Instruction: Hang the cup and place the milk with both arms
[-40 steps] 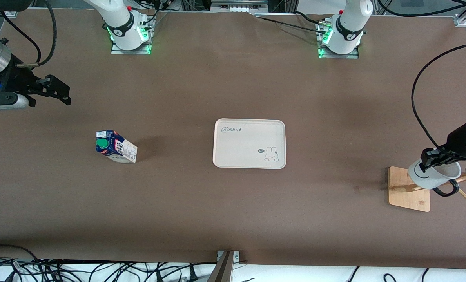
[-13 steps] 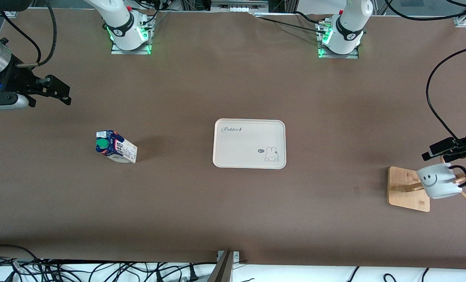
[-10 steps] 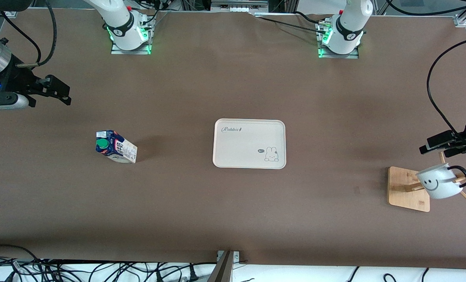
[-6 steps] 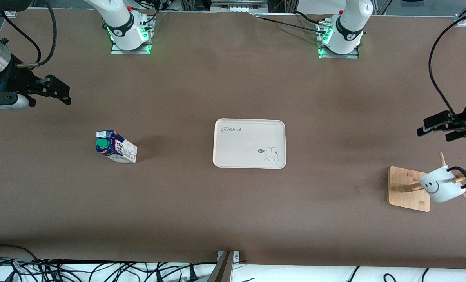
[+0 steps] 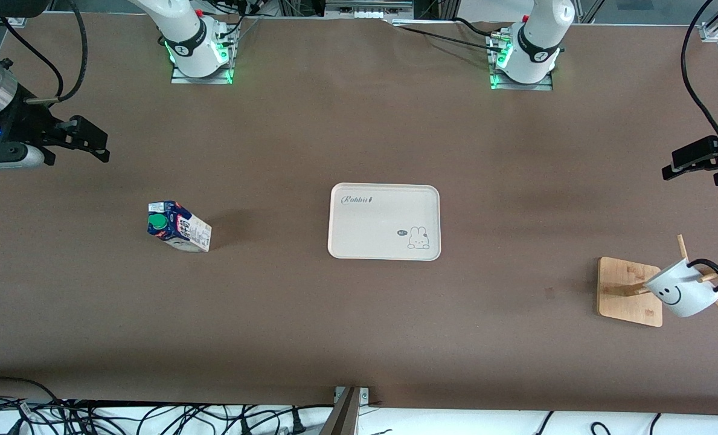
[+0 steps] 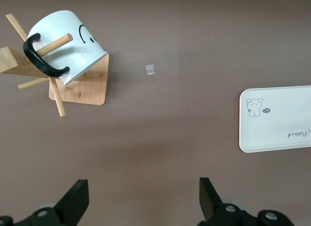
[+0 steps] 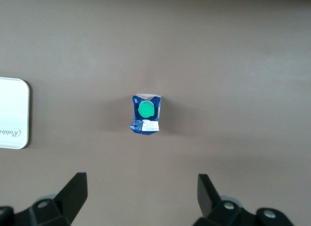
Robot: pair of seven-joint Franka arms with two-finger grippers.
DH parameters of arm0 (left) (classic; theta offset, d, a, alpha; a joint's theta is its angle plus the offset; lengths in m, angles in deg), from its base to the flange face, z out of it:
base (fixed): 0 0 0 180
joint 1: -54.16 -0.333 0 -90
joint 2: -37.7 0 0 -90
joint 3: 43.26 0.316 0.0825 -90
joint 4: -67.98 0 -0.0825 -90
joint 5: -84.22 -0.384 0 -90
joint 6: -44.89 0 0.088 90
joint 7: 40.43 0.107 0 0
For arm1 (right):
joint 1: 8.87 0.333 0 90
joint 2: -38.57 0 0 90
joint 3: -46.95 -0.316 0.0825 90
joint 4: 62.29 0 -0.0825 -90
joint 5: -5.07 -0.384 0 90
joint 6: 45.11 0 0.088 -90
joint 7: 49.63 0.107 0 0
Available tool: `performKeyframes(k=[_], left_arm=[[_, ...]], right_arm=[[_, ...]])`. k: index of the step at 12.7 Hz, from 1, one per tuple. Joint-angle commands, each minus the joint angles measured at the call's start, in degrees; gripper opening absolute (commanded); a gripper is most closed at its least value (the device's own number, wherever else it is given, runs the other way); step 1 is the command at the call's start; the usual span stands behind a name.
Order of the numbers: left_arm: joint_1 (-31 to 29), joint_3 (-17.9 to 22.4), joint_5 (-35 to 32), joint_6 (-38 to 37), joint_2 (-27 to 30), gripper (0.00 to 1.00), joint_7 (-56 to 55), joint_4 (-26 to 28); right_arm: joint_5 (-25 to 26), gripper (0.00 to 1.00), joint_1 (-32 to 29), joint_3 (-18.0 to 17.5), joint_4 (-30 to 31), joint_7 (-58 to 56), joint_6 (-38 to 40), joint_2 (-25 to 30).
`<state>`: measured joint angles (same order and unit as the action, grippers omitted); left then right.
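The white smiley cup [image 5: 682, 291] hangs by its black handle on a peg of the wooden rack [image 5: 629, 292] at the left arm's end of the table; it also shows in the left wrist view [image 6: 65, 47]. My left gripper [image 5: 697, 164] is open and empty, up in the air over bare table beside the rack. The blue and white milk carton [image 5: 177, 226] with a green cap stands toward the right arm's end; it also shows in the right wrist view [image 7: 145, 113]. My right gripper [image 5: 87, 142] is open and empty, held high, waiting.
A cream tray with a rabbit print [image 5: 384, 222] lies at the table's middle, seen also in the left wrist view [image 6: 277, 119] and the right wrist view [image 7: 12, 114]. A small pale scrap [image 6: 150, 69] lies beside the rack's base. Cables run along the table's front edge.
My left gripper let go of the cup, which now hangs on the rack peg and has swung a little. The left gripper rose and drew away toward its base. The right arm stayed still.
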<state>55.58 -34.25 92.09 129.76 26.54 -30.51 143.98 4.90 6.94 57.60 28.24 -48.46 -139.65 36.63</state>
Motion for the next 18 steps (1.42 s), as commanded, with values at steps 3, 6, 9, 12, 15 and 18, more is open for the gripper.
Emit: performKeyframes(k=[3, 6, 9, 12, 15, 18], left_arm=[[0.16, -0.48, -1.98, -5.67, 0.96, 1.00, 0.37, -2.25], [1.04, -2.15, -2.52, -5.68, 0.70, 1.00, -0.15, -2.60], [1.39, -2.68, -4.18, -7.26, 0.79, 1.00, -0.33, -2.52], [1.39, -2.33, -3.66, -7.27, 0.61, 1.00, -0.16, -2.69], [2.09, -2.86, -3.83, -7.09, 0.35, 1.00, 0.11, -3.40], [7.34, 0.55, -4.10, -3.77, 1.57, 1.00, -1.20, -2.52]], right_arm=[[0.44, 1.00, -0.35, -0.28, -0.70, -0.12, 0.06, -0.08], [0.35, 1.00, -0.35, -0.28, -0.70, -0.12, 0.06, -0.08], [0.35, 1.00, -0.17, -0.28, -0.70, -0.12, 0.06, -0.17], [0.26, 1.00, -0.26, -0.28, -0.70, -0.12, 0.06, -0.08], [0.26, 1.00, -0.26, -0.28, -0.70, -0.12, -0.03, -0.17], [0.26, 1.00, -0.26, -0.28, -0.70, -0.12, -0.03, -0.08]])
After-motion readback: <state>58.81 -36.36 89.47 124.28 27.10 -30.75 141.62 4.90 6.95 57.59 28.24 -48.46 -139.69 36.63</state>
